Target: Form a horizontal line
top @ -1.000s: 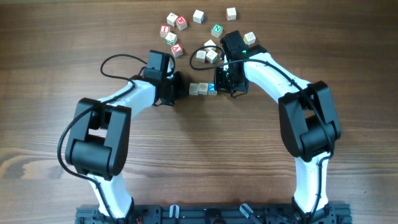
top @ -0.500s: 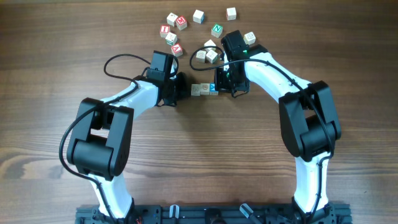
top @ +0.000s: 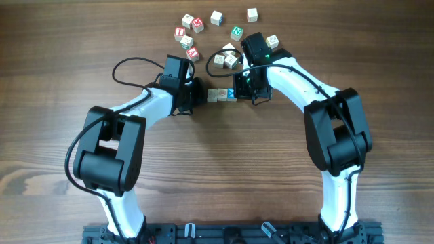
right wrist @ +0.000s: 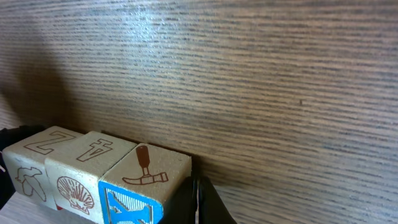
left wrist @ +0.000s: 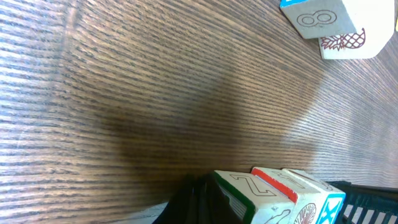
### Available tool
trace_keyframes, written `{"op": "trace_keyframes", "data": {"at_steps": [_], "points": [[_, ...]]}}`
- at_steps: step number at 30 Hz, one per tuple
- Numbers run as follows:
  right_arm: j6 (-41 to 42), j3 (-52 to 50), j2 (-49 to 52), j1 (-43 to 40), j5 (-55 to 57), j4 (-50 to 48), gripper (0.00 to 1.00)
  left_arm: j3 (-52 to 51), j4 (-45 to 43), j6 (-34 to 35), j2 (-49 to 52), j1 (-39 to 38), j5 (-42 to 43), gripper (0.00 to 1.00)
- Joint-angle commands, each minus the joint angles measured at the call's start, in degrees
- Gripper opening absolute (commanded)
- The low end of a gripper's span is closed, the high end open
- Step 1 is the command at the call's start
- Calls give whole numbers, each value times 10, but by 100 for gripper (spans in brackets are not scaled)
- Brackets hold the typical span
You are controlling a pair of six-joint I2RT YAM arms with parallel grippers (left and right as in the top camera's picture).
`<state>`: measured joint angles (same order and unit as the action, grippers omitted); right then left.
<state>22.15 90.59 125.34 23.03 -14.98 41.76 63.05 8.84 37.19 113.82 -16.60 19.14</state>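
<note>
The horizontal line (top: 222,95) is a short row of three touching cubes between my two grippers. In the right wrist view it runs from a Z cube (right wrist: 38,157) through a middle cube (right wrist: 87,169) to a hammer cube with a cyan face (right wrist: 142,184). My left gripper (top: 201,95) is shut, its dark tips (left wrist: 194,200) against the Z end of the row (left wrist: 273,196). My right gripper (top: 239,93) is shut too, its tips (right wrist: 199,200) pressed to the cyan-faced end. Neither holds a cube.
Several loose cubes with red or green letters (top: 196,26) lie scattered behind the row, some close behind the right gripper (top: 227,59). Two of them (left wrist: 323,22) show at the top right of the left wrist view. Black cables loop off both wrists.
The left gripper has slid a little to the right against the row's end. The row has closed up and shifted slightly toward the back. The right gripper has hardly moved.
</note>
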Motion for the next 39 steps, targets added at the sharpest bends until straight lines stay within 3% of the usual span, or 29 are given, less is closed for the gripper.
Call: {"op": "trace_keyframes", "data": {"at_steps": [1, 12, 39], "points": [[-12, 11, -18, 3, -31, -9, 4, -13, 3, -7, 38, -5, -12, 4], [-25, 11, -18, 3, -27, -12, 4, -13, -22, -7, 55, -5, -12, 4], [-71, 11, -18, 1, -24, -9, 5, -13, 30, -7, 55, -6, -32, 4]]}}
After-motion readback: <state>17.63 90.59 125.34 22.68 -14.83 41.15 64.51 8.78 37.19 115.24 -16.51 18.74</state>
